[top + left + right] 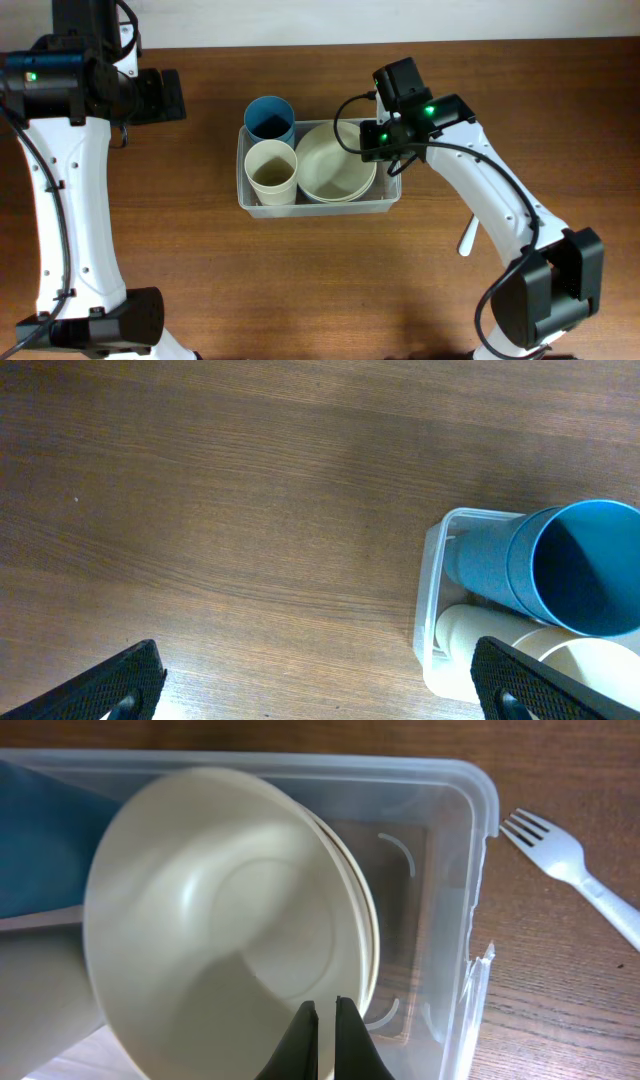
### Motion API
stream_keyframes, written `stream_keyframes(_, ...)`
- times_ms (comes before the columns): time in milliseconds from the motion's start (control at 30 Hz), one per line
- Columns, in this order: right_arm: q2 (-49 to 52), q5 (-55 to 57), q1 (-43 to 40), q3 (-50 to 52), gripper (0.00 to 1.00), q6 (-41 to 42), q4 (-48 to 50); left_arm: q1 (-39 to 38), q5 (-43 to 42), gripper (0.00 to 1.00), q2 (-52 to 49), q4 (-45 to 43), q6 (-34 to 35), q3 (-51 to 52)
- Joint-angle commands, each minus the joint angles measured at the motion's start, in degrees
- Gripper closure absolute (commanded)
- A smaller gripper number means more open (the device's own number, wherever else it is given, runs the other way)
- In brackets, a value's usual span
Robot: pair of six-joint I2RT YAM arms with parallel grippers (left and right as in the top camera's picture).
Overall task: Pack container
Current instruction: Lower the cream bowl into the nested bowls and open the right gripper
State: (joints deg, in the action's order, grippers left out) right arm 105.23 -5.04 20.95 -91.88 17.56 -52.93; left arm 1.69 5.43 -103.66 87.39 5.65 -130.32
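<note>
The clear plastic container (320,207) sits mid-table. It holds an upright blue cup (269,117), a cream cup (272,170) and stacked cream bowls (335,165). My right gripper (373,141) is at the bowls' right rim. In the right wrist view its fingers (325,1005) are shut above the top cream bowl (200,930), which is tilted inside the container (470,810). My left gripper (315,680) is open and empty over bare table, left of the container (432,575) and the blue cup (560,560).
A white plastic fork (467,238) lies on the table to the right of the container; it also shows in the right wrist view (570,870). The table is brown wood.
</note>
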Motion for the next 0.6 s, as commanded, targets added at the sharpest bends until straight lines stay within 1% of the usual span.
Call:
stream_keyframes(0, 1.7, 1.29, 0.31, -0.68, 0.96, -0.31, -0.28, 0.24, 0.57, 0.0, 0.11, 0.02, 0.33, 0.07)
stream_keyframes(567, 5.16, 2.8, 0.31, -0.66, 0.96, -0.09, -0.24, 0.24, 0.57, 0.0, 0.11, 0.02, 0.35, 0.07)
